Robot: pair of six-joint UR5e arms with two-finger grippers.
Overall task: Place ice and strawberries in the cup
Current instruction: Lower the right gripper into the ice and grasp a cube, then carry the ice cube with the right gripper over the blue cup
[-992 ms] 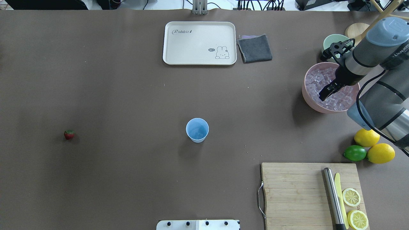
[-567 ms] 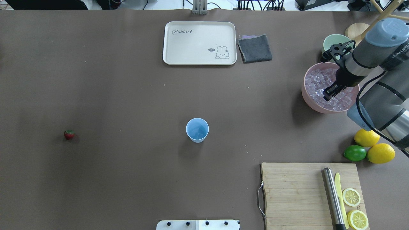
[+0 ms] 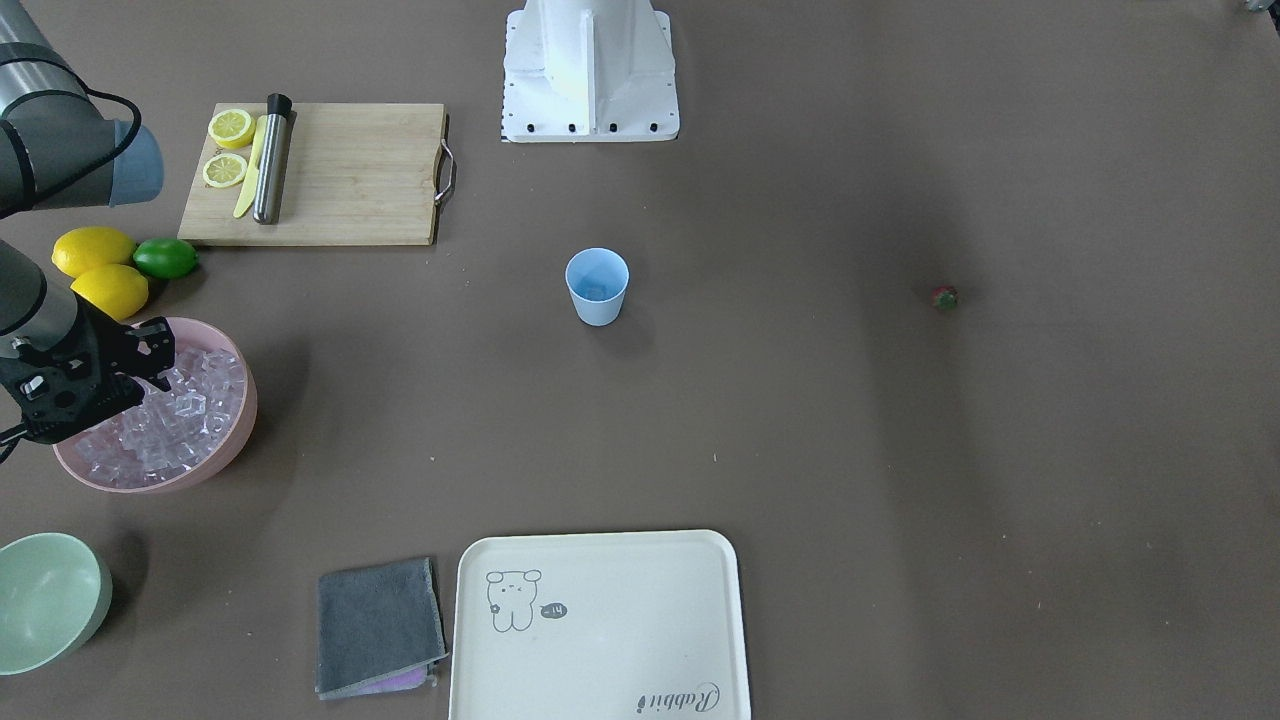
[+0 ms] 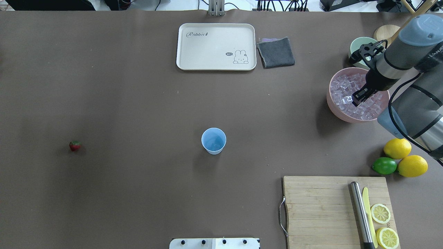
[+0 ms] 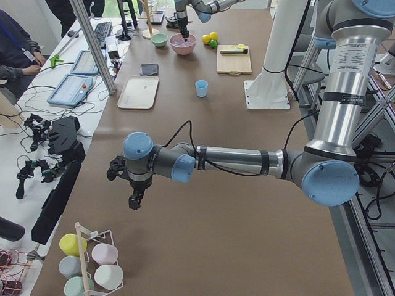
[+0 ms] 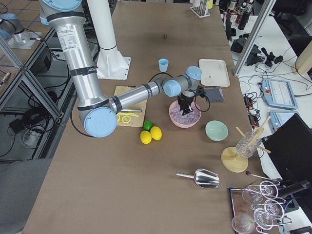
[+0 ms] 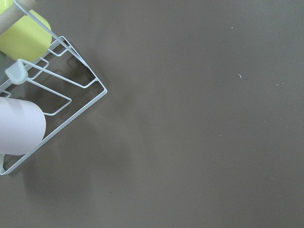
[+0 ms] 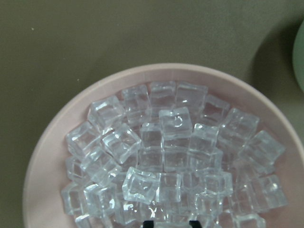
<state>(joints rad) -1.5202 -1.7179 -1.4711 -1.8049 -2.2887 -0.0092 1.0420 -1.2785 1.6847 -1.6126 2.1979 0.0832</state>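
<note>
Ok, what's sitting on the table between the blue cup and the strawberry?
Nothing. Between the cup and the strawberry there is only bare brown table. The overhead view shows it, and the front-facing view agrees.

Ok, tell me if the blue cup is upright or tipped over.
Upright. The cup stands on its base, round mouth facing up; the front-facing view shows its tapered wall below the rim.
</note>
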